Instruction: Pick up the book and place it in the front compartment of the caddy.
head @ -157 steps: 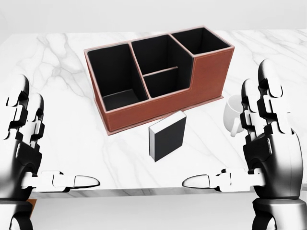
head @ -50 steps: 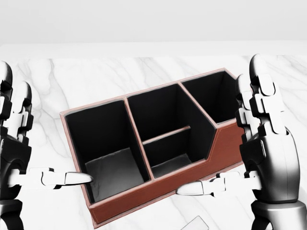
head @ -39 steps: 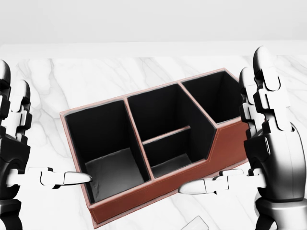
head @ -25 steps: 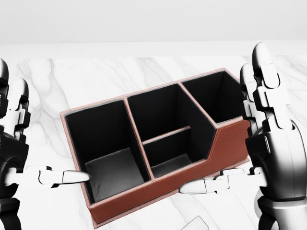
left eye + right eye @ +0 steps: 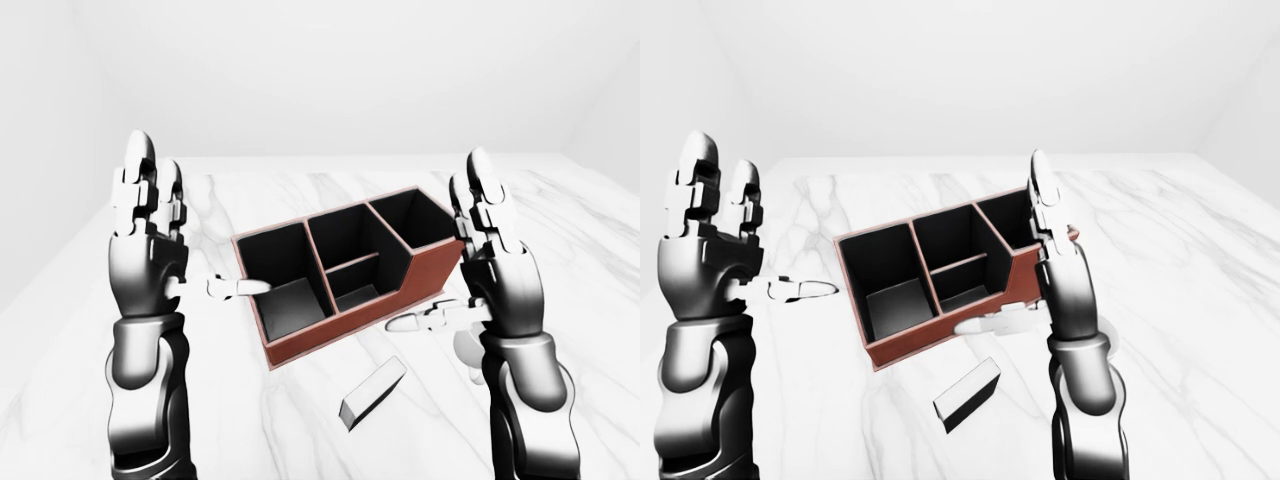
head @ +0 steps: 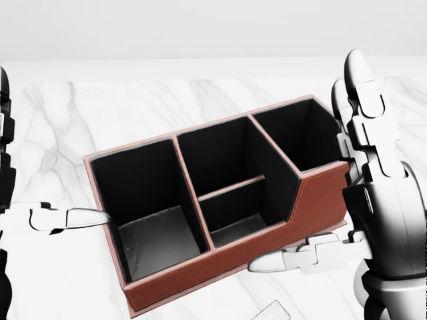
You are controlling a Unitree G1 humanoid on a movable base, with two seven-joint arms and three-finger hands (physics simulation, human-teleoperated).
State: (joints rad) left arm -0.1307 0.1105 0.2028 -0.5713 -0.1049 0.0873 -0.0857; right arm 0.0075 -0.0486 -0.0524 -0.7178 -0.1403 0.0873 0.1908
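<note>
The brown caddy (image 6: 319, 201) with black insides stands on the marble table, filling the middle of the head view. Its low small compartment (image 6: 235, 212) lies at the centre, on the near side. The dark book (image 5: 372, 392) with white page edges stands upright on the table just below the caddy; the head view shows only its corner (image 6: 273, 312). My left hand (image 5: 188, 236) is raised left of the caddy, fingers up and thumb pointing at its left wall, open and empty. My right hand (image 5: 448, 258) is raised at the caddy's right end, also open and empty.
A white mug (image 5: 464, 349) stands on the table right of the book, mostly hidden behind my right forearm. The marble table (image 5: 290, 190) stretches beyond the caddy, and its left edge (image 5: 45, 300) runs down the left side of the left-eye view.
Since 3.1 s ago the camera has moved in, so the caddy looks larger and the book slid to the bottom edge. Over the last second my left hand moved left and upward.
</note>
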